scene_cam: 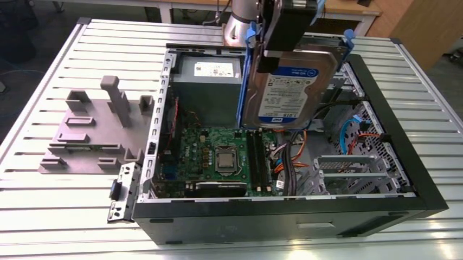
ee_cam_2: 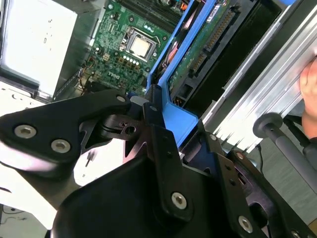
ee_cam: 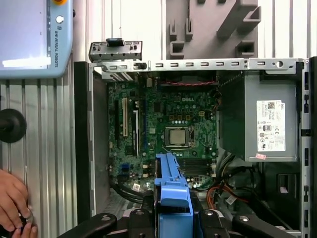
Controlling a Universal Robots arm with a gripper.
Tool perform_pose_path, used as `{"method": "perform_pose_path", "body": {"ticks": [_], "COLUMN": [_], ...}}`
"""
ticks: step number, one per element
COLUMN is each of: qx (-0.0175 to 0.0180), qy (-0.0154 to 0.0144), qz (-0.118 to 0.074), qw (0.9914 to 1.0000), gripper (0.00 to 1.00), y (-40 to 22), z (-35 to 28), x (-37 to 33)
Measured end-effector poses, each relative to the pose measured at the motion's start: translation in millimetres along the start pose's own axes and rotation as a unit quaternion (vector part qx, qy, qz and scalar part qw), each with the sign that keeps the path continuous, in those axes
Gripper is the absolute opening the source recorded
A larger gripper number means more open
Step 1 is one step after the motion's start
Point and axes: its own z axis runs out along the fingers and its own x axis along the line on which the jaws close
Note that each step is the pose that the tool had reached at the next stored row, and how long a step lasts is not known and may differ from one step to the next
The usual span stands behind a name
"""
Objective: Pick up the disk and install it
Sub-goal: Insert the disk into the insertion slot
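The disk (scene_cam: 293, 89), a silver-grey drive with a white-and-blue label in a blue carrier, hangs upright over the open computer case (scene_cam: 289, 216). Its lower edge is well above the motherboard (scene_cam: 217, 154). My gripper (scene_cam: 289, 51) comes down from above and is shut on the disk's upper end. In both wrist views the black fingers clamp the blue carrier (ee_cam_2: 176, 116) (ee_cam: 171, 196), with the case interior beyond it. The second wrist view also shows the disk's green circuit side (ee_cam_2: 208, 39).
A grey metal power supply box with a white sticker (scene_cam: 210, 76) fills the case's far corner. A metal drive cage (scene_cam: 347, 168) and coloured cables lie at the exterior view's right. A grey fixture (scene_cam: 94, 130) stands outside the case. A person's hand (ee_cam: 12, 203) shows at the edge of both wrist views.
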Motion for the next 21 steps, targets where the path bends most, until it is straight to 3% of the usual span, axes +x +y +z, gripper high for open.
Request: {"method": "perform_pose_path", "body": {"ticks": [6, 16, 21], "qx": [-0.0002, -0.0003, -0.0003], "qy": [-0.006, -0.0062, -0.0062], "qz": [0.0, 0.0, 0.0], "qw": [0.99998, 0.99998, 0.99998], "gripper": [0.36, 0.36, 0.36], "y": [-11.4, -21.2, -23.8], "z": [1.2, 6.0, 9.0], "x": [0.1, 7.1, 14.4]}}
